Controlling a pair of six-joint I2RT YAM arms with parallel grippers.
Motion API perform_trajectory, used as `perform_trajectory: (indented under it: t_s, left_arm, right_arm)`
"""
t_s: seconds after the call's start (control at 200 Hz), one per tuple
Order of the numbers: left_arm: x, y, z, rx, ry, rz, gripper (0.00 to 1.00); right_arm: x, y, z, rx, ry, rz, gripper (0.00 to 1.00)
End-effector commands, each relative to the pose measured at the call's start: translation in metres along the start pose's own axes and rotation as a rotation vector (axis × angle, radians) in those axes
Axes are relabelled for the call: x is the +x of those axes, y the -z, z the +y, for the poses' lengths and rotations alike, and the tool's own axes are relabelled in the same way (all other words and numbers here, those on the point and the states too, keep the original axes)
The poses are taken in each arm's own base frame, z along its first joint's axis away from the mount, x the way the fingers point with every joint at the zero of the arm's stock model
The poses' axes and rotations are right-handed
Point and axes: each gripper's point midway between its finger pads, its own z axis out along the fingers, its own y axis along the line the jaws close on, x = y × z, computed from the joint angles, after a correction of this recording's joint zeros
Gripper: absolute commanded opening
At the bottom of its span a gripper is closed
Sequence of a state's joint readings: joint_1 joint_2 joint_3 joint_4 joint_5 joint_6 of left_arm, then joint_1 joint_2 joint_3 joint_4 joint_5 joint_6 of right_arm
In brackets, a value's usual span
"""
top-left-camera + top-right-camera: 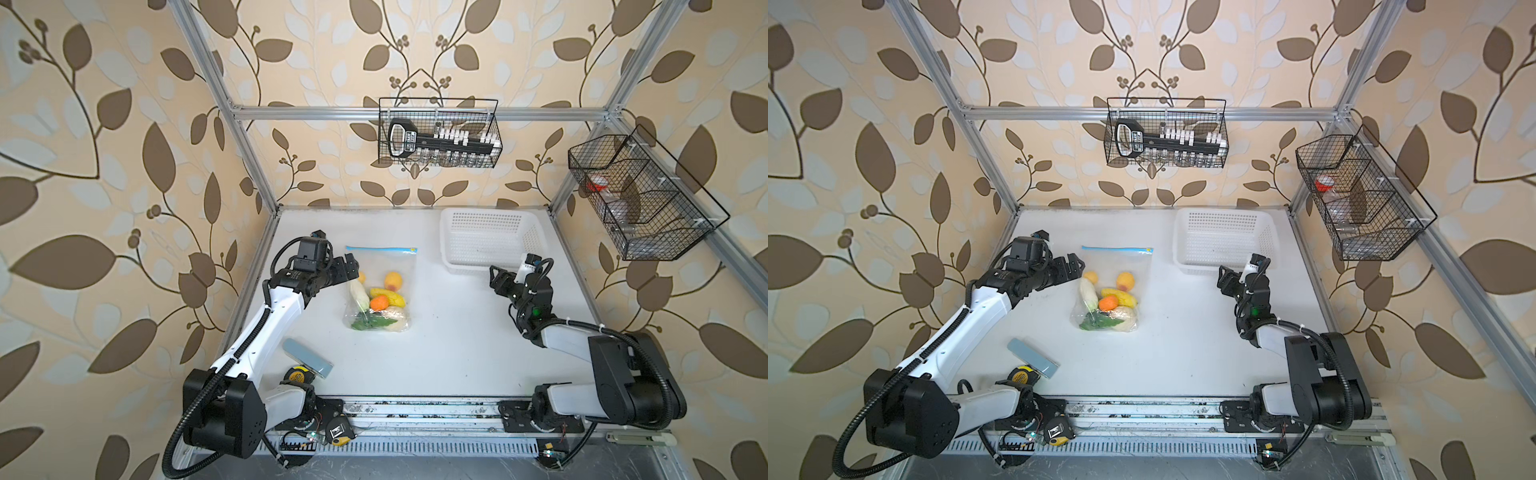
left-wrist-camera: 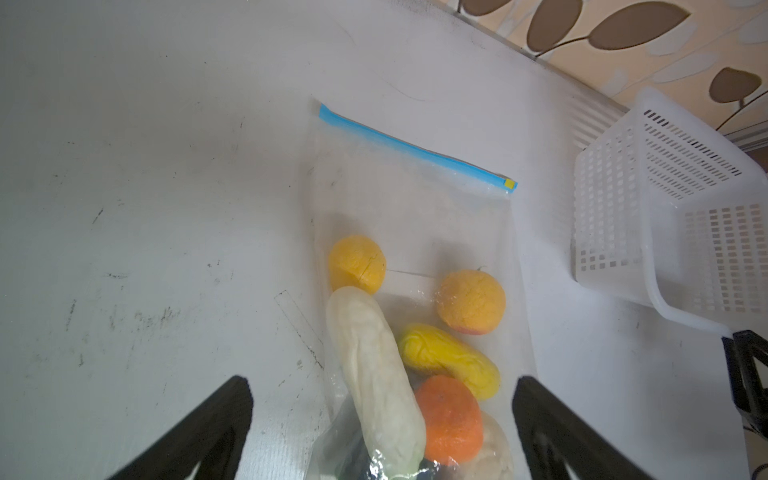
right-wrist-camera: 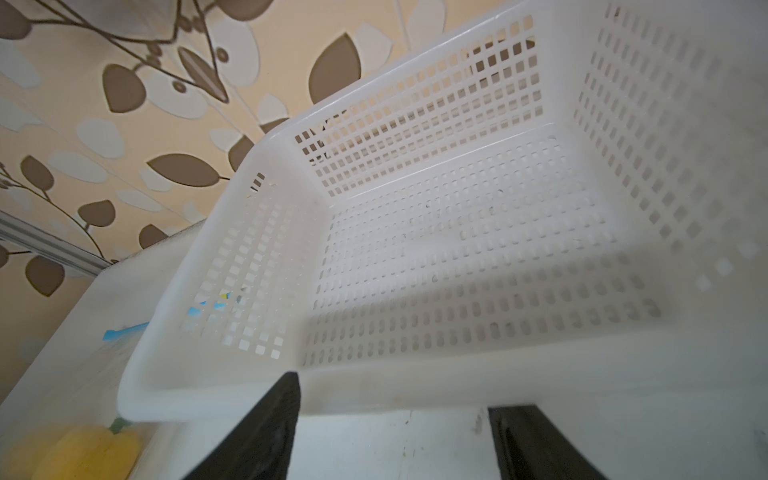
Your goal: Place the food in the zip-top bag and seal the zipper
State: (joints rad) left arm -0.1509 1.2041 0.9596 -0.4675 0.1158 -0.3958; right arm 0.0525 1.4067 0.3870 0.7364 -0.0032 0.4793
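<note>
- Left gripper (image 1: 352,268) hangs wide open and empty at the 9 o'clock side of the zip-top bag (image 1: 382,266); right gripper (image 1: 497,275), jaws apart, holds nothing, well off at 3 o'clock.
- Food (image 1: 380,301) all lies inside the bag, mid-table; white basket (image 1: 482,241) at 1 o'clock is empty.
- Zipper (image 1: 382,249), on the 12 o'clock edge, lies flat and looks shut, so little seems left.
- Tabletop (image 1: 436,353) is white and scuffed; leaf-patterned wallpaper (image 1: 104,166) surrounds it.

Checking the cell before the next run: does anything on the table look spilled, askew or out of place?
Nothing is spilled: the food all sits inside the zip-top bag. The only strays are a grey-blue slab and a yellow tape measure at the front left of the table, and they look unrelated to the bagging.
</note>
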Motion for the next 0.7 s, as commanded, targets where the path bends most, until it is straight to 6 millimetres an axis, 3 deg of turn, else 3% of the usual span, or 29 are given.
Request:
perform_trajectory:
  t_s: [0.0,0.385,0.525,0.695]
  left_arm:
    - [-0.019,0.01,-0.002,-0.021,-0.015,-0.072,0.99]
    - [-0.025,0.011,0.016,-0.126,-0.035,-0.11,0.99]
    - [-0.035,0.023,0.025,-0.17,-0.043,-0.206,0.99]
    - [-0.037,0.031,0.043,-0.213,-0.051,-0.361,0.99]
  right_arm:
    - [-0.032,-0.007,0.004,-0.02,-0.046,-0.093,0.7]
    - [-0.057,-0.021,0.003,-0.055,-0.068,-0.145,0.71]
    - [-0.063,-0.002,0.007,-0.058,-0.034,-0.168,0.73]
    - [-0.066,0.035,0.002,0.004,0.094,-0.209,0.74]
